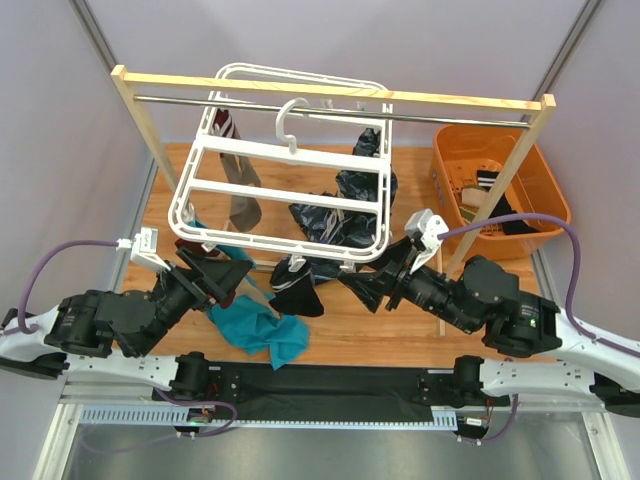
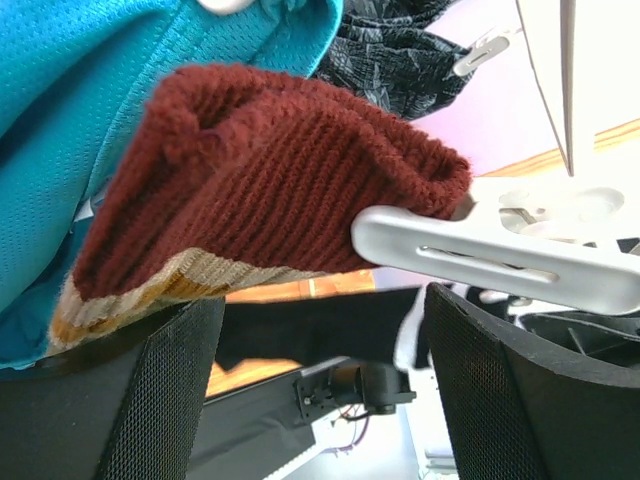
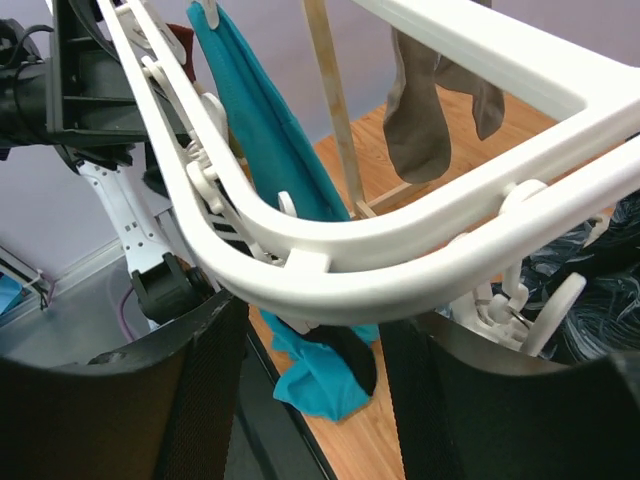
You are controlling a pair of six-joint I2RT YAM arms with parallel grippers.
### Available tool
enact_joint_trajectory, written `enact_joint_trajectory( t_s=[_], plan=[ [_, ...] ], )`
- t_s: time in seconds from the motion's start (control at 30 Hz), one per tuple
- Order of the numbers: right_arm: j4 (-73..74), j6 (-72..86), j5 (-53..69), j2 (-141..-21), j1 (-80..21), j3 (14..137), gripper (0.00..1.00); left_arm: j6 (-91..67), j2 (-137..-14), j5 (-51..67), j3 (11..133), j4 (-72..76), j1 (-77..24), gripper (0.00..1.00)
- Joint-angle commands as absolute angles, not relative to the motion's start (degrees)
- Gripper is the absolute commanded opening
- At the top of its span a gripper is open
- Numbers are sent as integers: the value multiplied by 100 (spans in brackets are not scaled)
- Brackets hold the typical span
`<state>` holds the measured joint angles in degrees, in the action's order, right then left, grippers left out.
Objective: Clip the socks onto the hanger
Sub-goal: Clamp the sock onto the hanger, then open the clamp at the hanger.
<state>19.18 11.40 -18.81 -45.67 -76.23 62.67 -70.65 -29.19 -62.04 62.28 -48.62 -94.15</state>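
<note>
Nearest, the left tool [image 2: 320, 330] stands wide apart just below a ribbed maroon knit sock [image 2: 290, 170] banded beige and mustard, which a white plastic clip [image 2: 480, 255] meets at its edge. The right tool [image 3: 315, 325] is apart too, straddling the rounded corner of the large white plastic hanger frame [image 3: 400, 240]; contact cannot be told. A teal cloth [image 3: 265, 130] hangs clipped from the near rim, and a grey-brown sock [image 3: 425, 110] dangles farther back. Beyond, the hook hangs on the wooden rack's metal rail [image 1: 400, 107].

Orange basket [image 1: 546, 182] — contents too small, indistinct
</note>
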Motion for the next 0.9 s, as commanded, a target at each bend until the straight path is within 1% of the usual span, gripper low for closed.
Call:
enact_joint_trajectory(
  t_s=[0.0,0.07,0.13,0.17,0.27,0.3,0.33,0.37,0.4,0.47,0.53,0.57,0.63,0.77,0.87],
  plan=[
    [1759,1240,-1715,-4439,-7611,6250,54,-6909,-2865,-6249,6153,-4756,-9431,87],
    [1512,1073,-1522,-4517,-7611,6240,52,-6533,-2830,-6127,6135,-4571,-9431,87],
    [1442,959,-1398,-4744,-7611,6406,50,-6425,-2734,-5977,6170,-4579,-9431,84],
    [1450,932,-1310,-4824,-7611,6477,45,-6259,-2629,-5733,6170,-4501,-9431,83],
    [1468,870,-1012,-5263,-7611,6846,39,-5968,-2435,-5188,6047,-4264,-9439,80],
    [1476,861,-941,-5360,-7611,6925,37,-5889,-2287,-5038,6003,-4176,-9431,73],
    [1485,870,-880,-5544,-7611,7074,32,-5636,-2198,-4853,5907,-4062,-9431,71],
    [1485,888,-827,-5624,-7611,7136,30,-5495,-2110,-4486,5845,-3773,-9431,70],
    [1485,905,-696,-5686,-7611,7189,29,-5354,-1935,-4282,5793,-3614,-9431,65],
    [1442,975,-537,-5783,-7611,7268,26,-4906,-1663,-3660,5626,-2993,-9431,63],
    [1354,1054,-501,-5783,-7611,7251,23,-4529,-1556,-3280,5520,-2412,-9439,61],
    [1319,1072,-466,-5809,-7611,7251,22,-4431,-1530,-2948,5502,-2269,-9439,61],
    [1318,1169,-396,-5862,-7611,7268,21,-4229,-1582,-2656,5528,-2005,-9431,60],
    [1266,1327,-220,-6047,-7620,7295,21,-4008,-2124,-2119,5624,-1373,-9431,60],
    [1257,1397,-359,-6047,-7620,7277,22,-3920,-2695,-2451,6028,-1660,-9431,59]
  ],
)
